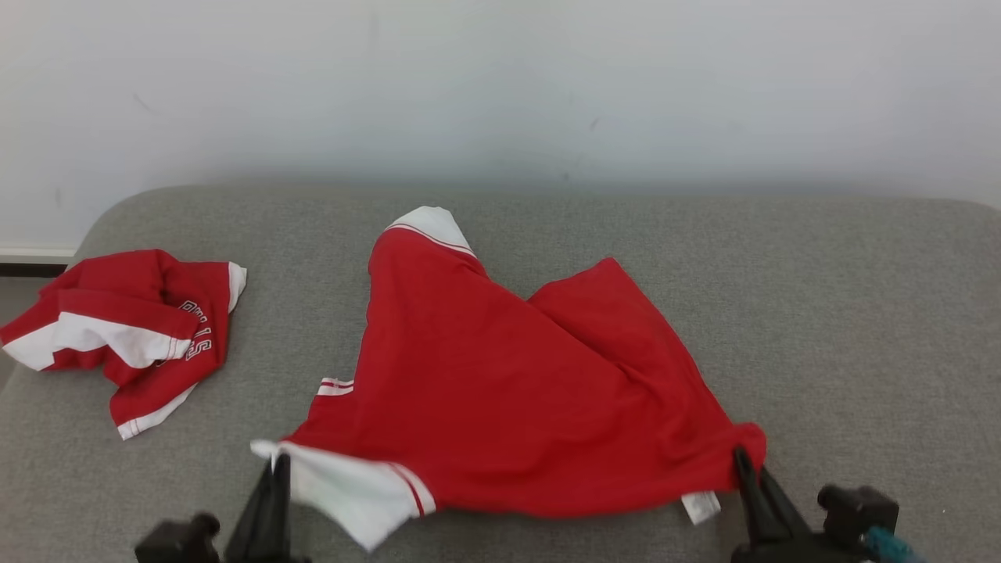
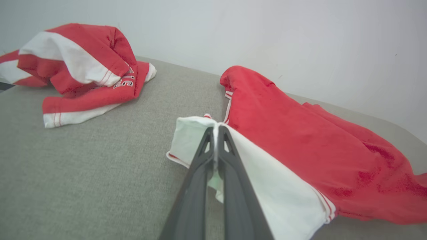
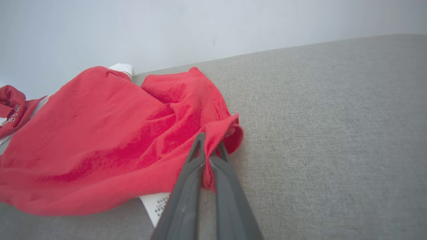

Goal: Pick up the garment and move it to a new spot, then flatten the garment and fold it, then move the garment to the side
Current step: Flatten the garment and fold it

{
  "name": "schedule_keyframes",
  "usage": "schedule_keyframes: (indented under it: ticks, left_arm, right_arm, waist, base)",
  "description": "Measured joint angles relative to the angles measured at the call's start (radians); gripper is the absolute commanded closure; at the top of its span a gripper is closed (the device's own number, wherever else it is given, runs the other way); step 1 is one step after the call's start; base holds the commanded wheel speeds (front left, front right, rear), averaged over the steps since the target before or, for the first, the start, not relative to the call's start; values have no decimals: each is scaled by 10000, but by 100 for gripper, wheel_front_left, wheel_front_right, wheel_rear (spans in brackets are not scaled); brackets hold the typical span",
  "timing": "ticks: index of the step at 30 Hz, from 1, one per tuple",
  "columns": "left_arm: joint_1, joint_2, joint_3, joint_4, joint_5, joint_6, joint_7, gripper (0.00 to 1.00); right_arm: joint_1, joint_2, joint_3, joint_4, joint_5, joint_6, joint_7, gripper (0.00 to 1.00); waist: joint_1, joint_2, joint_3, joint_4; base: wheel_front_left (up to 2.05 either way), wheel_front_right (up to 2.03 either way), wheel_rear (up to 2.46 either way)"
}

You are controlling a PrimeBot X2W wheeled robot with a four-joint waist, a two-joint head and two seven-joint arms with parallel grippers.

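A red garment (image 1: 500, 391) with white sleeve ends lies spread on the grey cushion (image 1: 821, 328), one sleeve pointing to the back. My left gripper (image 1: 275, 463) is shut on the white sleeve end at the garment's near left corner; the left wrist view shows the white cloth (image 2: 287, 200) pinched between the fingers (image 2: 200, 166). My right gripper (image 1: 739, 457) is shut on the garment's red near right corner; in the right wrist view the red fabric (image 3: 100, 140) bunches between the fingers (image 3: 191, 173). A white care label (image 3: 156, 205) hangs under the hem.
A second red and white garment (image 1: 125, 332) with white lettering lies crumpled at the cushion's far left edge; the same second garment (image 2: 83, 70) appears in the left wrist view. A pale wall (image 1: 500, 86) rises behind the cushion. Bare grey fabric stretches to the right.
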Motion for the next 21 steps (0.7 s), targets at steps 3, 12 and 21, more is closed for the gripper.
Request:
schedule_keyframes:
  ticks: [3, 12, 21]
  left_arm:
    - [-566, 267, -82, -777, 90, 0, 0, 100]
    - [-5790, 1891, -1593, -1634, -199, 0, 1034, 100]
    - [-12238, 2801, -2027, -514, -1377, -2, 2374, 100]
  right_arm:
    - [-382, -184, 180, -598, 171, 0, 2, 100]
    - [-4234, -1118, 617, -1841, 1139, 0, 1051, 100]
    - [-9862, -1620, 382, -1434, 2278, 0, 2439, 100]
  waist:
    - [0, 0, 45, -85]
    - [1, 0, 939, -404]
    - [3, 1, 2768, -802]
  base:
    - [0, 0, 0]
    - [0, 0, 0]
    - [0, 0, 0]
